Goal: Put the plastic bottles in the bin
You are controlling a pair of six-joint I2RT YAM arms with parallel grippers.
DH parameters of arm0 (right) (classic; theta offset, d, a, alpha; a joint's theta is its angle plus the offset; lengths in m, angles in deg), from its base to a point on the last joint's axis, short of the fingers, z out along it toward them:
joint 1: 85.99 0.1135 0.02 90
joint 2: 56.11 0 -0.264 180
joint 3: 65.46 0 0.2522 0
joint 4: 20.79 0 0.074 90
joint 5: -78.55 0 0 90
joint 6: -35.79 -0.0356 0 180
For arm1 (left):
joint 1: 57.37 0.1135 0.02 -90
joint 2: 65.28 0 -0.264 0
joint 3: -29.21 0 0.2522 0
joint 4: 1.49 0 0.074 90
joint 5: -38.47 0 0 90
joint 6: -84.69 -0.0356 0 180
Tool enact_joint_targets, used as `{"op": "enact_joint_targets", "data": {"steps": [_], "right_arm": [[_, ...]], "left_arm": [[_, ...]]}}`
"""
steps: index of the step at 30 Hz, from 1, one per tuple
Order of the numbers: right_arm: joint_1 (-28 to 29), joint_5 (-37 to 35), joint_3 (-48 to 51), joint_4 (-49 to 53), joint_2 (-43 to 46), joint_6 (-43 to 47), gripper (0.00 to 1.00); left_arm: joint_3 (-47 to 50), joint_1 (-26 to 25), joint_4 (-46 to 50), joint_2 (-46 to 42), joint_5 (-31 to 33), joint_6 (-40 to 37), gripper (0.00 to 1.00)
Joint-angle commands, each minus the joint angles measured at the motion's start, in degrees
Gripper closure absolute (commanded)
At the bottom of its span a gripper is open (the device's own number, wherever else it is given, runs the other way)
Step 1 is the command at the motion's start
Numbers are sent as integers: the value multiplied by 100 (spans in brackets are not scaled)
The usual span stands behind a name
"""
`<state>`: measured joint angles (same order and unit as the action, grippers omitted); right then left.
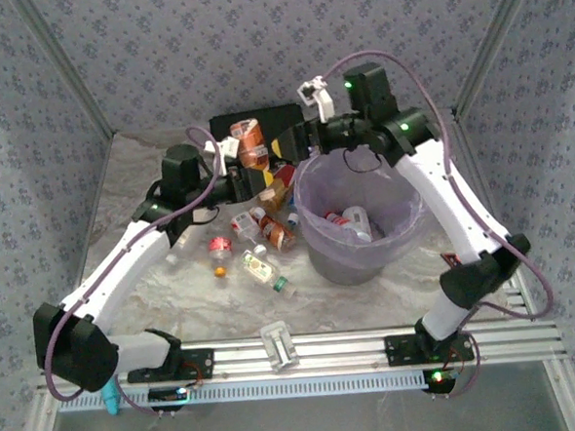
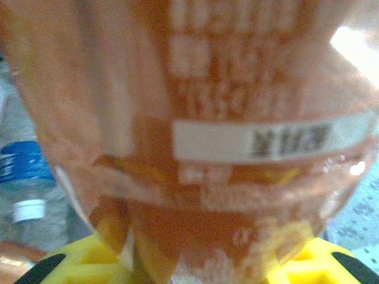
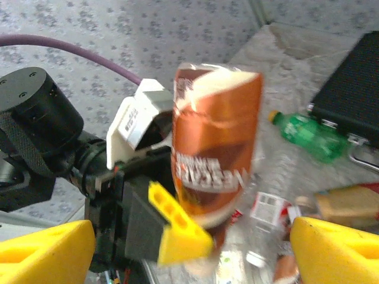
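Note:
My left gripper point(image 1: 251, 171) point(image 2: 195, 273) is shut on an orange-labelled plastic bottle point(image 1: 249, 144) point(image 2: 195, 118) point(image 3: 216, 142) and holds it upside down above the table, left of the bin point(image 1: 406, 230). The bin is a grey bucket with a lavender liner, and a few bottles point(image 1: 351, 219) lie inside it. My right gripper point(image 1: 285, 147) point(image 3: 192, 251) is open just right of the held bottle, by the bin's far left rim. Several more bottles point(image 1: 260, 244) lie on the table below. A green bottle point(image 3: 308, 136) lies near the case.
A flat black case point(image 1: 272, 119) point(image 3: 355, 89) sits at the back behind the held bottle. A white clip-like block point(image 1: 279, 345) rests near the front rail. A blue-labelled bottle point(image 2: 23, 171) lies under my left wrist. Patterned walls close in the sides and back.

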<state>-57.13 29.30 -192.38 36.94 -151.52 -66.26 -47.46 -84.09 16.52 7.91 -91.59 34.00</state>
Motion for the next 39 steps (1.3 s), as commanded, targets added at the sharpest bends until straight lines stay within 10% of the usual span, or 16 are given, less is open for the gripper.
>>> {"op": "enact_joint_targets", "data": {"steps": [1, 8, 20, 29, 39], "right_arm": [[136, 572, -562, 155, -443, 172, 12], [234, 660, -1190, 356, -1081, 266, 14], [199, 864, -1207, 253, -1188, 141, 48], [47, 618, -1636, 565, -1260, 73, 54], [-625, -470, -1693, 1234, -583, -194, 56]], "left_arm": [[-341, -112, -716, 83, -779, -11, 100], [-604, -242, -681, 256, -921, -155, 100], [-691, -262, -609, 405, -813, -240, 100], [-731, -252, -137, 304, -624, -630, 13], [-268, -239, 345, -119, -154, -919, 2]]}}
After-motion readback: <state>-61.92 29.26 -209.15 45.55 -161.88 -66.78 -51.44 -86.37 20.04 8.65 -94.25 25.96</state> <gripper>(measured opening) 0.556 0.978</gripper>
